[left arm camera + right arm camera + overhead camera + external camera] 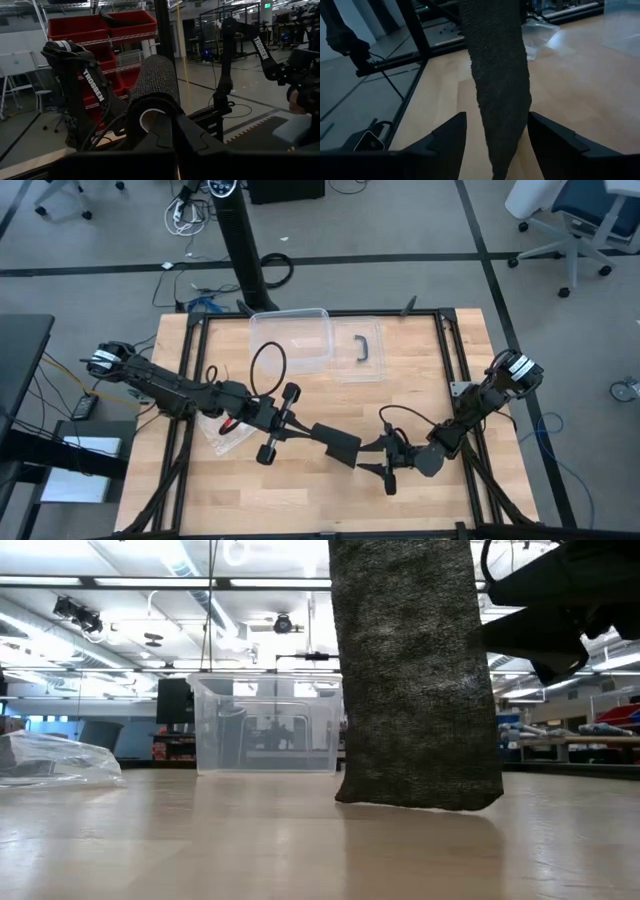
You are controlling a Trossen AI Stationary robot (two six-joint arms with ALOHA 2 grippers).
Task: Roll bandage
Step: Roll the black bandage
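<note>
**Bandage held between the two arms above the worktop**

The wooden worktop (300, 500) carries everything. At its far side stands a clear plastic box (292, 340), and just beside it lies a clear lid with a black handle (362, 350). A crinkly clear plastic bag (222, 432) lies near the left edge, partly under the left arm.

The bandage (336, 442) is a partly rolled black strip of fabric. In the high view its long axis runs from the left arm toward the right arm, slanting a little toward the near edge. In the low view the strip hangs almost upright, and its lower end reaches down to the wood.

The left gripper (290, 426) is near the middle of the worktop. Its jaws are together, clamped on one end of the bandage; in the left wrist view the fabric is wound into a thick roll at the fingertips (192, 137).

The right gripper (385, 462) is at the other end of the strip, right of the centre. Its jaws stand apart, one finger on each side of the fabric, and the fingers (447, 137) do not press it.
</note>
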